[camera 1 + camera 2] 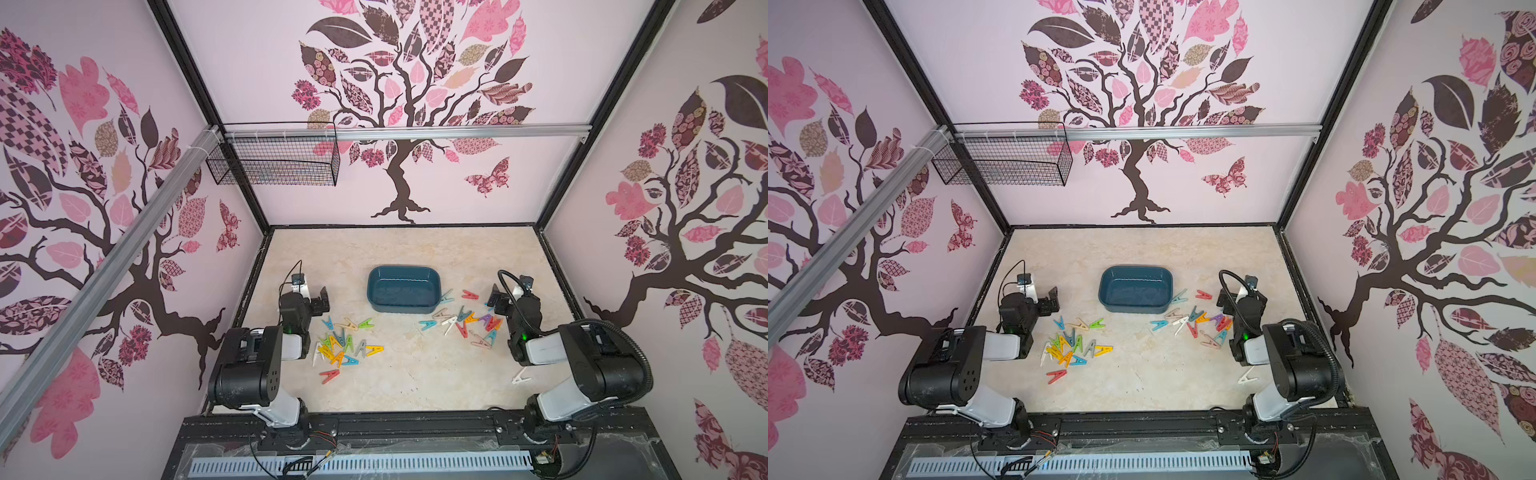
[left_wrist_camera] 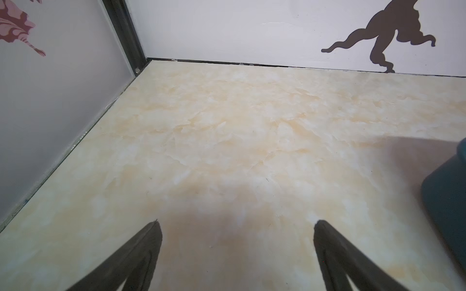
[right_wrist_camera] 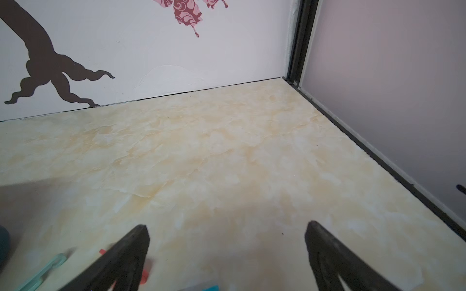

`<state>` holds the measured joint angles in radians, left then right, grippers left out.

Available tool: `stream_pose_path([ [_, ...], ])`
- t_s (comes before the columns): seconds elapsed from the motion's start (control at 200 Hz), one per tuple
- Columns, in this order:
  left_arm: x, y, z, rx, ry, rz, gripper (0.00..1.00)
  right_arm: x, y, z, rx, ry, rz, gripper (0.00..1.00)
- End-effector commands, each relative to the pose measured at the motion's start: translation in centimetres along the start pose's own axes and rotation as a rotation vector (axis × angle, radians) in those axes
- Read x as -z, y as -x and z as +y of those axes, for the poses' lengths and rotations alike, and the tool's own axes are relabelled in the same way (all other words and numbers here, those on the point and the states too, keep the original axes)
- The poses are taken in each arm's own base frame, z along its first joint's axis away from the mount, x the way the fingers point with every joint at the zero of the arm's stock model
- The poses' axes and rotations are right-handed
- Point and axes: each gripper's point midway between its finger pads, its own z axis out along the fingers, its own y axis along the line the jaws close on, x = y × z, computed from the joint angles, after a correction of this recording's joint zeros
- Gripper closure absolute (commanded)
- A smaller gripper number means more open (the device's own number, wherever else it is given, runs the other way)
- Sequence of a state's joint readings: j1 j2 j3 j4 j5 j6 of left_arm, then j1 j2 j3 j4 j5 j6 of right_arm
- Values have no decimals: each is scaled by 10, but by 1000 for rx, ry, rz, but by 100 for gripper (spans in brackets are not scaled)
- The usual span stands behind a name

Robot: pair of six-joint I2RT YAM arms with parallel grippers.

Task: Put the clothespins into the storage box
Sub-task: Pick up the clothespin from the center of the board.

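Teal storage box (image 1: 401, 308) sat mid-frame on the desk (image 1: 415, 374), clothespins (image 1: 337, 348) lay in two heaps below it, left gripper (image 1: 323, 298) and right gripper (image 1: 495, 296) hovered beside the box, both released, grasping nothing

Bright even light, soft shadows; wide-angle edge warp, wrist-view foregrounds blurry.

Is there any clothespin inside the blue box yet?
No, the blue box is bare inside; the clothespins all lie on the table outside it.

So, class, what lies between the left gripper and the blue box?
Only bare tabletop lies between the left gripper and the box, as both top views show.
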<state>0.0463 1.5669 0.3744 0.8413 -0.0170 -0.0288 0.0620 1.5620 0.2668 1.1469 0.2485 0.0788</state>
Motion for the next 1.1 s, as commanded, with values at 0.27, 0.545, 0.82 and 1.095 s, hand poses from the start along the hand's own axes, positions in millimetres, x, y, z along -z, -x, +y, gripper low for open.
stream_pose_path([
  [0.27, -2, 15, 0, 3, -5, -37, 2, -1, 11, -1, -10, -1, -31, 0],
  [0.545, -2, 14, 0, 4, -4, -35, 2, -1, 11, 0, -10, 0, -32, 0],
  [0.82, -2, 14, 0, 6, -6, -36, 2, -1, 11, -1, -11, -2, -33, 0],
  [1.095, -1, 18, -2, -9, 15, -54, 2, 4, 22, 12, 23, 58, -72, 0],
])
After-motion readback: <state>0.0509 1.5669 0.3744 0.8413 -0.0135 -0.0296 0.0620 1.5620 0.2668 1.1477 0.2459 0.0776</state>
